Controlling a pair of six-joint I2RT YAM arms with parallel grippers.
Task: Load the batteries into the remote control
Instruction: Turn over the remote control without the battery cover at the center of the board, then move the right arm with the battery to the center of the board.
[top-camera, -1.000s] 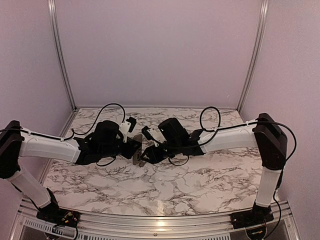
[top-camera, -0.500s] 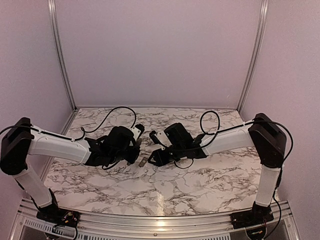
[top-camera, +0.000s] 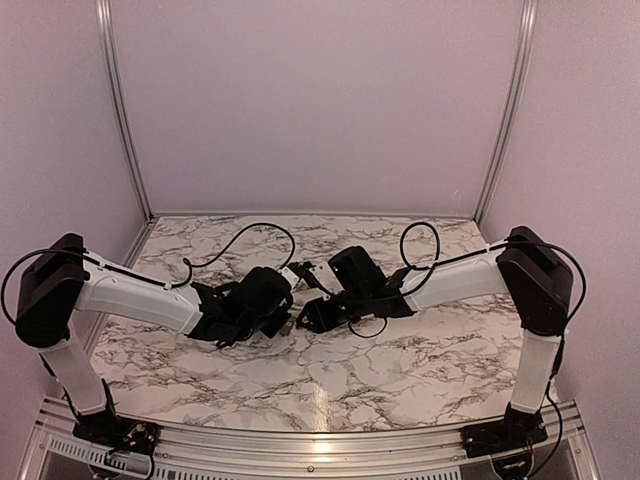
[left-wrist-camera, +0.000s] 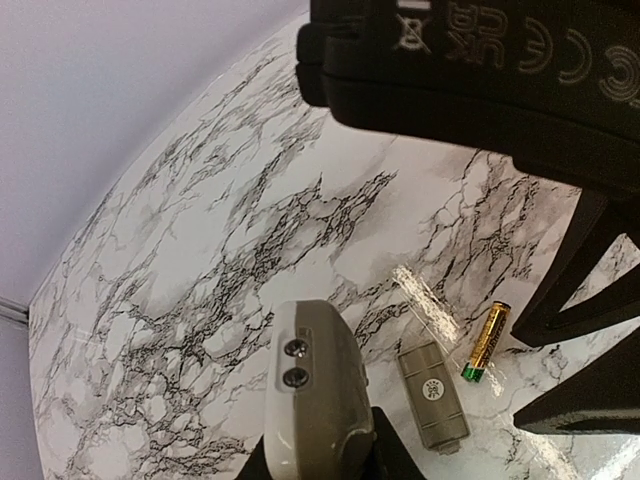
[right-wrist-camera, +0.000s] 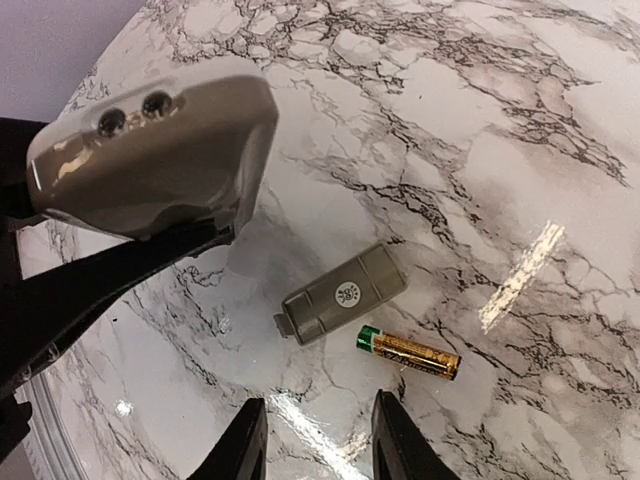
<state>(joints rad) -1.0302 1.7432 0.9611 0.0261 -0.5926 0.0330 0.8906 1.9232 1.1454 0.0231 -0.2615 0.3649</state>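
My left gripper (left-wrist-camera: 318, 458) is shut on the remote control (left-wrist-camera: 315, 390), holding it by its rear with the greyish back up and the end with two small LEDs pointing forward, above the marble table. The remote also shows in the right wrist view (right-wrist-camera: 160, 150). A gold battery (right-wrist-camera: 410, 353) lies on the table beside a loose grey battery cover (right-wrist-camera: 343, 292). Both also show in the left wrist view: the battery (left-wrist-camera: 487, 342) and the cover (left-wrist-camera: 432, 393). My right gripper (right-wrist-camera: 318, 440) is open and empty, just short of the battery. The blackish battery is out of view.
In the top view my left gripper (top-camera: 281, 312) and right gripper (top-camera: 308, 316) nearly meet at the middle of the marble table (top-camera: 400, 360). Plain walls with metal posts (top-camera: 120, 110) enclose the back and sides.
My left arm has turned and come lower with the remote. The right gripper dropped toward the table a second ago and has stayed put since.
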